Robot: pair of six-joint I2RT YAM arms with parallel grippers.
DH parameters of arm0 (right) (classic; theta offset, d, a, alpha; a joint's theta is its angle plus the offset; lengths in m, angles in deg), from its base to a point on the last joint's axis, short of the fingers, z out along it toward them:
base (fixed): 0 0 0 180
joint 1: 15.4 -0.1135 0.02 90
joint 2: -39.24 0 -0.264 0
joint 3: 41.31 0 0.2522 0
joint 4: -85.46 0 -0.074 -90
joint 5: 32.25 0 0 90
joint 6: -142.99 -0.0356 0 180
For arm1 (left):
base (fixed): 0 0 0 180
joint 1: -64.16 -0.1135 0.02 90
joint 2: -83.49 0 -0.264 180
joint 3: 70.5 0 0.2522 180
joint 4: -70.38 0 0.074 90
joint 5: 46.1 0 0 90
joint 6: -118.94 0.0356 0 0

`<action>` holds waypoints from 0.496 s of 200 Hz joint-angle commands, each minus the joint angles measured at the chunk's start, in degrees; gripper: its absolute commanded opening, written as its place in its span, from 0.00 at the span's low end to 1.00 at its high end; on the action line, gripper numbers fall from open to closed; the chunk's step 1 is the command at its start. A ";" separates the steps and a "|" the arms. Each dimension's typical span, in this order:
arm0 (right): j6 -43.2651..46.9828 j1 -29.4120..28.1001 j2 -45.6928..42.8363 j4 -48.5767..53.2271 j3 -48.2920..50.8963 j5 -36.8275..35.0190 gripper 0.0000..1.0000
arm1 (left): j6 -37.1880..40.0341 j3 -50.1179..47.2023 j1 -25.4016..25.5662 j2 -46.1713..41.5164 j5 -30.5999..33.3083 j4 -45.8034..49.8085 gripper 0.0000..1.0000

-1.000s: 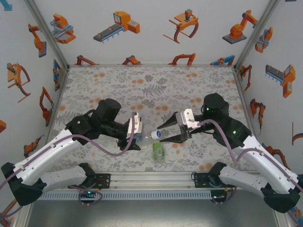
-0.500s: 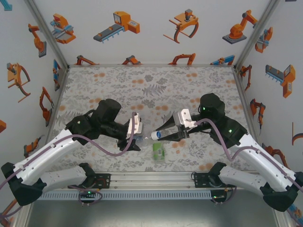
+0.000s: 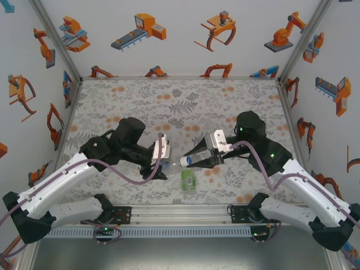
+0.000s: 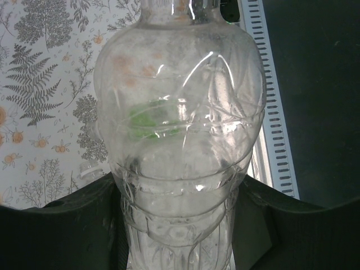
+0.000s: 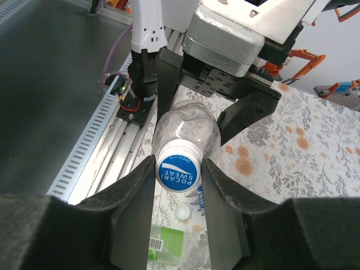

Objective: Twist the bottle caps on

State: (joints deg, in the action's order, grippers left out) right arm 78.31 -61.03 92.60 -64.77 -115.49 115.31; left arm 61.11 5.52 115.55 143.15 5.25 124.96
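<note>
Left gripper (image 3: 161, 165) clamps the clear bottle (image 4: 180, 124); right gripper (image 5: 179, 185) pinches its bottle cap (image 5: 178, 172)

white walls (image 3: 180, 56) printed with orange robot pictures (image 3: 139, 31) enclose the surface (image 3: 140, 95), covered by a grey fern-and-orange-flower cloth; a metal rail (image 3: 180, 214) runs along its near edge.

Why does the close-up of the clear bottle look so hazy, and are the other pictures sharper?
Left wrist view: the clear bottle sits very near the lens, white glare streaks on its curved plastic, a green smear blurred through it. Right wrist view: the bottle cap is sharp, its lettering readable. Top external view: even light, soft shadows.
</note>
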 commanded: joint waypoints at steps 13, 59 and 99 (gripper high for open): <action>-2.42 -0.63 0.18 -0.81 0.48 -1.30 0.21 | 0.42 2.20 0.37 0.19 -1.18 0.01 0.00; -30.35 -0.69 -0.62 -8.34 5.16 -15.89 0.00 | 0.20 0.56 0.37 -0.66 4.54 -4.59 0.00; -65.65 -0.80 -1.38 -4.71 7.80 -37.97 0.00 | -0.45 -2.25 0.37 -0.15 14.52 -13.03 0.00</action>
State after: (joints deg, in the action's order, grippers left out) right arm 42.92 -61.42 90.39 -72.09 -109.09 96.63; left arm 61.04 3.88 115.55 143.15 14.41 122.36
